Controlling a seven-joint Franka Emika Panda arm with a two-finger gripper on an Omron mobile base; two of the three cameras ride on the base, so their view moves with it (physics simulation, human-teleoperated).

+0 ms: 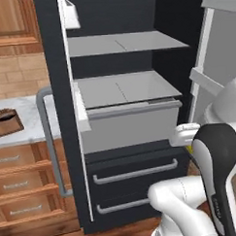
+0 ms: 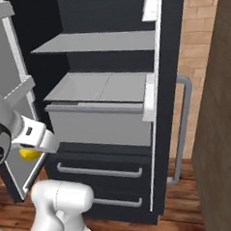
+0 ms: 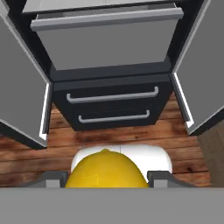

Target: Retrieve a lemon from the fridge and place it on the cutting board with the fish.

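Note:
The bright yellow lemon (image 3: 105, 173) sits between my gripper's (image 3: 106, 180) two fingertips at the bottom of the hand view, and the gripper is shut on it. In the base views the lemon (image 2: 28, 154) (image 1: 190, 148) peeks out under the white hand, in front of the open black fridge (image 1: 125, 139) (image 2: 105, 157) at the level of its lower part. The hand looks down on the fridge's two lower drawers (image 3: 111, 105). The dark brown cutting board (image 1: 6, 124) lies on the counter at the far left, cut off by the picture's edge. Whether the fish lies on it I cannot tell.
Both fridge doors (image 3: 22, 87) (image 3: 205, 74) stand open to either side of the hand. A grey inner drawer (image 1: 132, 121) is pulled forward. Wooden drawers (image 1: 21, 187) sit under the marble counter (image 1: 29, 111). A brown cabinet wall (image 2: 219, 120) rises at the right. Wooden floor (image 3: 127, 133) lies below.

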